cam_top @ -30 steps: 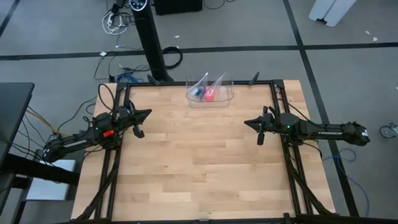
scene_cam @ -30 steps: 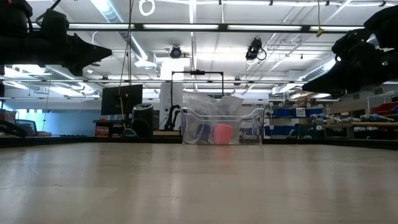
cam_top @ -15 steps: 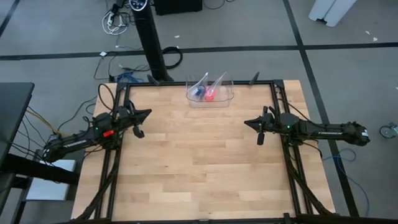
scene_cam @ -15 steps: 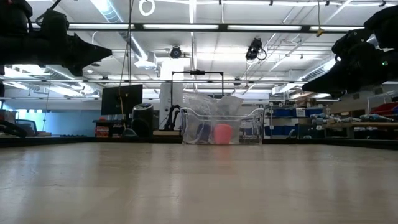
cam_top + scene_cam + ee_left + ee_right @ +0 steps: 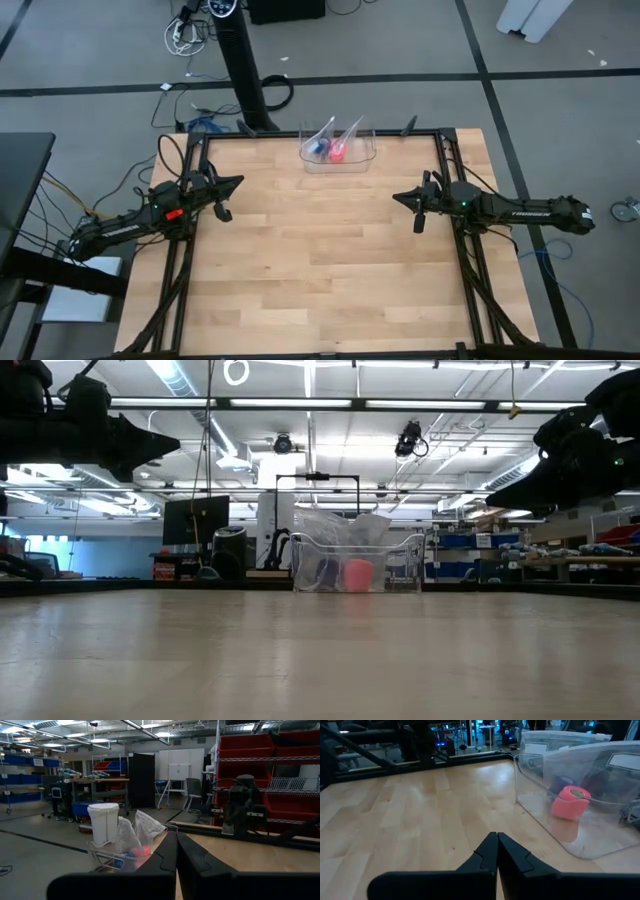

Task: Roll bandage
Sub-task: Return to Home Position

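Observation:
The bandage (image 5: 318,149) shows as a small blue roll inside a clear plastic bin (image 5: 362,158) at the middle of the table's far edge, next to a pink-red roll (image 5: 337,152). Clear plastic bags (image 5: 345,525) stick up out of the bin. In the low view the bandage (image 5: 328,573) sits left of the pink-red roll (image 5: 358,574). My left gripper (image 5: 238,181) hovers shut over the table's left side, pointing toward the middle. My right gripper (image 5: 396,196) hovers shut over the right side, facing it. Both are well clear of the bin and hold nothing.
Bare wooden tabletop (image 5: 320,250) lies between the two arms. A black frame (image 5: 445,135) runs along the table's far and side edges. The left wrist view shows the bin (image 5: 107,857) ahead of my shut fingers and the right arm (image 5: 240,805) across the table.

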`<state>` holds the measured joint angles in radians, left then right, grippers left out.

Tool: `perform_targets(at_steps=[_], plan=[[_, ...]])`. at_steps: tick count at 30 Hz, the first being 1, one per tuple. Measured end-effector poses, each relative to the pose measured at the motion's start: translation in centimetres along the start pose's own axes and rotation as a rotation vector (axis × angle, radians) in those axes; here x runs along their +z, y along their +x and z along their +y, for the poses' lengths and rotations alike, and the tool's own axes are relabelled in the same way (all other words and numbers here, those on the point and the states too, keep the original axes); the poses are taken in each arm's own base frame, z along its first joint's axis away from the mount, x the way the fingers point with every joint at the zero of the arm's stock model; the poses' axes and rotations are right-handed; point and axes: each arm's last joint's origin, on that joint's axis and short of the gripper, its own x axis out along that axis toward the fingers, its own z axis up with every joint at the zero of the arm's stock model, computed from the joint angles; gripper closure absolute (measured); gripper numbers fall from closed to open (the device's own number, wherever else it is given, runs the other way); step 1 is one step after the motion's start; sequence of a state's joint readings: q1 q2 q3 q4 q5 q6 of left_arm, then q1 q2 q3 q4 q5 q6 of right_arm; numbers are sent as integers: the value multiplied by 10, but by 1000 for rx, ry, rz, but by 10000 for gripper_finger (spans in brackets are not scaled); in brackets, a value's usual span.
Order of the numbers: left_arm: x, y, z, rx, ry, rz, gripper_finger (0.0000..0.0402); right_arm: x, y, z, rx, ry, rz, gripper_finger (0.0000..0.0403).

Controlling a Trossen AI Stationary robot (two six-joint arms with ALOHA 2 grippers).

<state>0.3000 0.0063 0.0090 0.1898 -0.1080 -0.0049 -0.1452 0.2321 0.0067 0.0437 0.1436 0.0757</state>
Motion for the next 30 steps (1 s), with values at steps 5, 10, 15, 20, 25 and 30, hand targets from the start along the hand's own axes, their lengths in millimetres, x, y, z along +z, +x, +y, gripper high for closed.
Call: perform_targets(at_steps=[5,10,15,20,25,30], plan=[[0,0,0,0,0,0,394,0,0,0,0,0,0,392],[0,0,0,0,0,0,394,0,0,0,0,0,0,390],[0,0,0,0,0,0,394,0,0,0,0,0,0,393],[0,0,0,0,0,0,394,0,0,0,0,0,0,394],[0,0,0,0,0,0,394,0,0,0,0,0,0,396],[0,0,0,0,0,0,394,0,0,0,0,0,0,397]])
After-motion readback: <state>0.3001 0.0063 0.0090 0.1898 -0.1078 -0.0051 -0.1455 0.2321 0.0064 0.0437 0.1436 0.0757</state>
